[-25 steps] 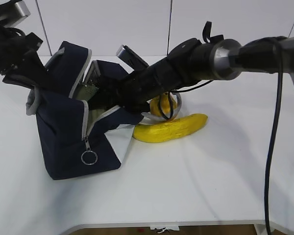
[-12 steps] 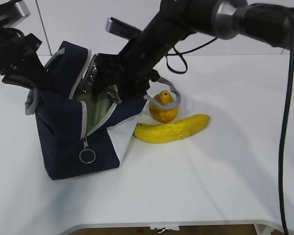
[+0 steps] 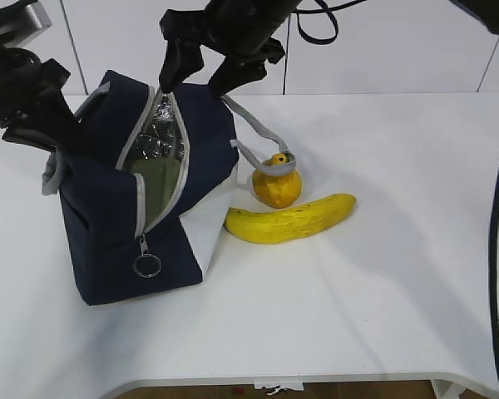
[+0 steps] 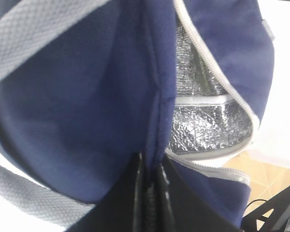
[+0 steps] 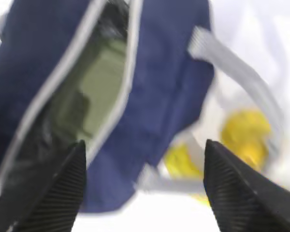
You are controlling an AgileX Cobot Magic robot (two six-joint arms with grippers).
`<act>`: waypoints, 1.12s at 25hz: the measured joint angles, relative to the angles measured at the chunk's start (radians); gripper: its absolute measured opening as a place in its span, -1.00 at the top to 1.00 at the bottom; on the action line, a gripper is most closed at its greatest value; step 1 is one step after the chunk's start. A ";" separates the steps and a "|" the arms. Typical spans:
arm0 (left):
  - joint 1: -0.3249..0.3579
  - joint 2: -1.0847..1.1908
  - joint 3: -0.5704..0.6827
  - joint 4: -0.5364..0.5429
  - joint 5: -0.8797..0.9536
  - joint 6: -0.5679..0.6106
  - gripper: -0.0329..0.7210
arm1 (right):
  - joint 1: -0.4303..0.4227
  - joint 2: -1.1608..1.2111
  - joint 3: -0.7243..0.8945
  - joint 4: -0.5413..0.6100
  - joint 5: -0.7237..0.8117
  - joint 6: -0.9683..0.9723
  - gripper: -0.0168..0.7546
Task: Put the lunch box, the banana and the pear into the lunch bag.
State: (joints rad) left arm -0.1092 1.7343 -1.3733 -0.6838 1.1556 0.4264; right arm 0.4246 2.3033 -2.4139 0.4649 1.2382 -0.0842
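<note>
Right arm, low across the bag mouth a second ago, is now raised clear above the lunch bag [image 3: 141, 208]; right pincer [image 3: 201, 71] hangs just over the opening, its two black ribbed fingers [image 5: 53, 193] spread wide with nothing between them. The sage-green lid of the lunch box [image 3: 156, 187] now shows inside the bag, a flat matte panel seen through the gap of the unzipped top, tilted against the crinkled silver foil lining. Bag is boxy navy fabric with a grey zipper edge, a metal ring pull [image 3: 146, 266] dangling at the front corner, and a smooth white lower panel; it leans toward the left of the exterior view. One grey woven webbing handle [image 3: 262, 150] loops down from the bag's right side and rests on the stem end of the pear [image 3: 277, 184]. Pear is squat, yellow-orange, dimpled skin, standing on the white tabletop [image 3: 382, 274] just beside the bag. Banana [image 3: 289, 220] lies in front of the pear, long and gently curved, yellow with fine brown speckles, its near end close to the bag's white panel. Left pincer [image 4: 151, 193] is closed on a fold of the navy fabric at the bag's rim, holding the mouth apart; foil lining glints beside it.
</note>
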 joint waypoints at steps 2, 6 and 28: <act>0.000 0.000 0.000 0.001 0.000 0.004 0.89 | 0.000 -0.025 0.028 -0.025 0.004 0.001 -0.57; 0.000 0.000 0.000 0.011 0.002 0.009 0.89 | 0.000 -0.139 0.167 -0.123 0.007 0.001 -0.56; 0.000 0.000 0.000 0.117 0.008 0.020 0.89 | 0.000 -0.581 0.726 -0.314 0.015 -0.469 -0.55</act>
State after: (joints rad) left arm -0.1092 1.7343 -1.3733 -0.5670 1.1632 0.4467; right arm 0.4246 1.7218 -1.6879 0.1508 1.2528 -0.5536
